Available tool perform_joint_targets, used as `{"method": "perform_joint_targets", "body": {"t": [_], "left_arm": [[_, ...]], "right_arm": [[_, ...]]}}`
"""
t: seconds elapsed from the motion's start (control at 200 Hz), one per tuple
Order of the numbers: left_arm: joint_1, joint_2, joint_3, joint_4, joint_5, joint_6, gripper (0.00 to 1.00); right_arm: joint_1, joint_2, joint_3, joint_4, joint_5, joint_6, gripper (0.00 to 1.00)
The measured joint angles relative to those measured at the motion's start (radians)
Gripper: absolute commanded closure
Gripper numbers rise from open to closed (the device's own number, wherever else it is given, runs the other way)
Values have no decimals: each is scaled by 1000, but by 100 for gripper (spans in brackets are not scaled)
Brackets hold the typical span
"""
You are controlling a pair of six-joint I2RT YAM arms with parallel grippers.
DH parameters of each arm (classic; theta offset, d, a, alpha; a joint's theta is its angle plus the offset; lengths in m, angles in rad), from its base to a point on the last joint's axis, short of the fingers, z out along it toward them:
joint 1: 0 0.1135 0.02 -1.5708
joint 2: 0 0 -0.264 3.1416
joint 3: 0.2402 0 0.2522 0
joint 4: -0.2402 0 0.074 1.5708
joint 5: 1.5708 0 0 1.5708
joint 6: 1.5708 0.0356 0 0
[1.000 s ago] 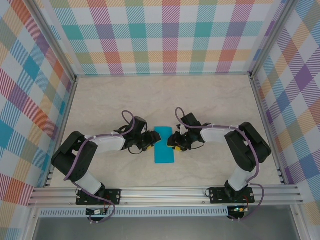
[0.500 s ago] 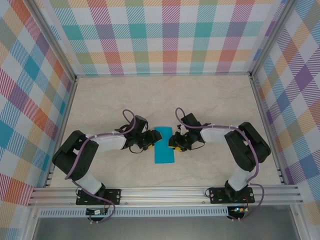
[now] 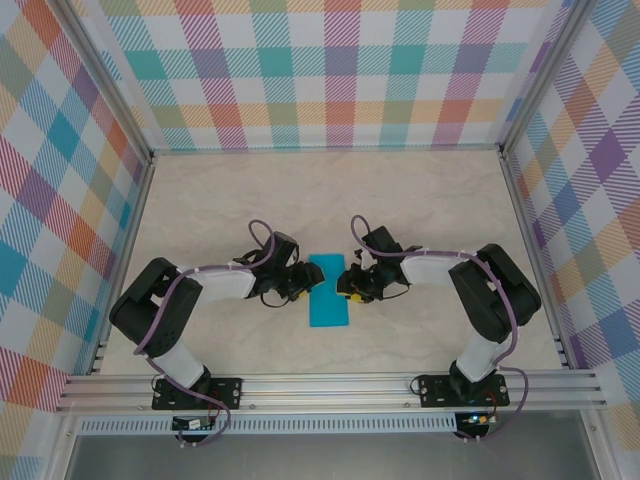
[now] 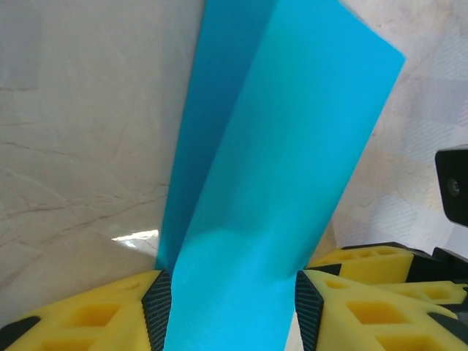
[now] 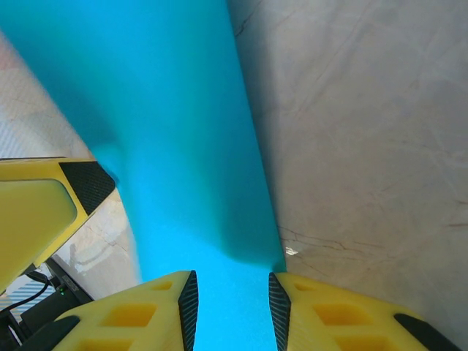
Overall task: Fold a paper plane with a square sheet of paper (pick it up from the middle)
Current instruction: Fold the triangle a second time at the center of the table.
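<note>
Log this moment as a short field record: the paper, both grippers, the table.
paper: square sheet of paper, teal-blue, folded into a narrow strip
location: on the table, midway between the two arms
crease: one runs lengthwise, seen from the left wrist
left gripper: at the strip's left long edge, jaws apart, paper filling the gap
right gripper: at the strip's right long edge, jaws apart, paper filling the gap
grip: cannot tell whether either gripper pinches the paper
progress: no pointed tip folded yet
</note>
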State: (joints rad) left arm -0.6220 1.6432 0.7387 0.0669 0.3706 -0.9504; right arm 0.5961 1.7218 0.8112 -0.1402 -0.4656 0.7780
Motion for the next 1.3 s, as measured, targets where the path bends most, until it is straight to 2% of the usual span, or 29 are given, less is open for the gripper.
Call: {"method": "perform_joint_targets", "body": {"t": [0.47,0.98,1.3], "left_arm": [[-5,-18,-2,63,0,-10,45],[-3,-48,105,-122,-124,77,40],[-3,-47,81,-136,-117,76,38]], "right_arm": [[0,1,0,2,-6,0,64],[-6,10,2,-3,-14,0,68],[-6,10,2,-3,-14,0,68]]}}
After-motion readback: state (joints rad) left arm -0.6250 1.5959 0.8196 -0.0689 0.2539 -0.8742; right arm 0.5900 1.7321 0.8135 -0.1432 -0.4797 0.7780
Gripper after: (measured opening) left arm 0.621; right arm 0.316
